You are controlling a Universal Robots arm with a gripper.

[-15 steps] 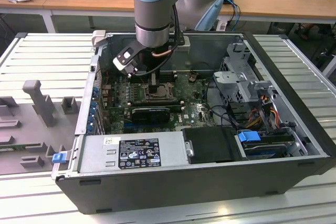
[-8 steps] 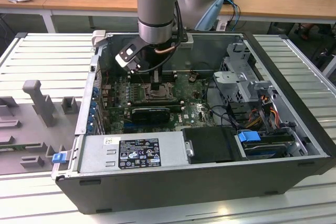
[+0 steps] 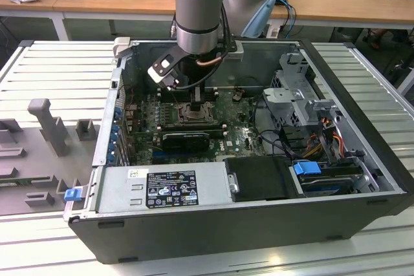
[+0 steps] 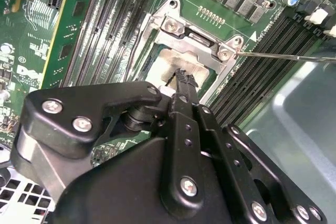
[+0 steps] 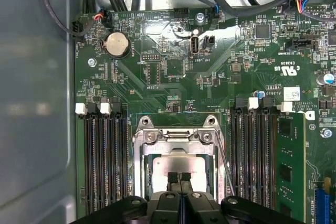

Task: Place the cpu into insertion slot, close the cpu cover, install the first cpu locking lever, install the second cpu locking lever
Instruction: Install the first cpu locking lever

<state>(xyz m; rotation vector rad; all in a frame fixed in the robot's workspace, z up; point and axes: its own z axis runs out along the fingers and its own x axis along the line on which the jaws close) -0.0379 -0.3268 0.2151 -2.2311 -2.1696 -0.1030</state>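
My gripper (image 3: 195, 109) reaches straight down into the open computer case, over the insertion slot (image 5: 137, 167) on the green board. The cpu (image 5: 176, 162) lies flat in that slot, its pale silvery top showing in both wrist views (image 4: 167, 60). Around it lies the cpu cover (image 5: 178, 136), a metal frame with screws along its far edge (image 4: 202, 43). My black fingertips (image 5: 185, 178) are pressed together with nothing between them. They sit just over the chip's near edge (image 4: 184, 80). A thin locking lever (image 4: 283, 55) sticks out sideways from the slot's corner, over the memory slots.
Long black memory slots (image 5: 105, 161) flank the socket on both sides. A black graphics card (image 3: 186, 139) lies in front of it, with the power supply (image 3: 162, 189) nearer still. Cables and a drive cage (image 3: 304, 105) fill the exterior view's right. Case walls (image 3: 107, 127) enclose everything.
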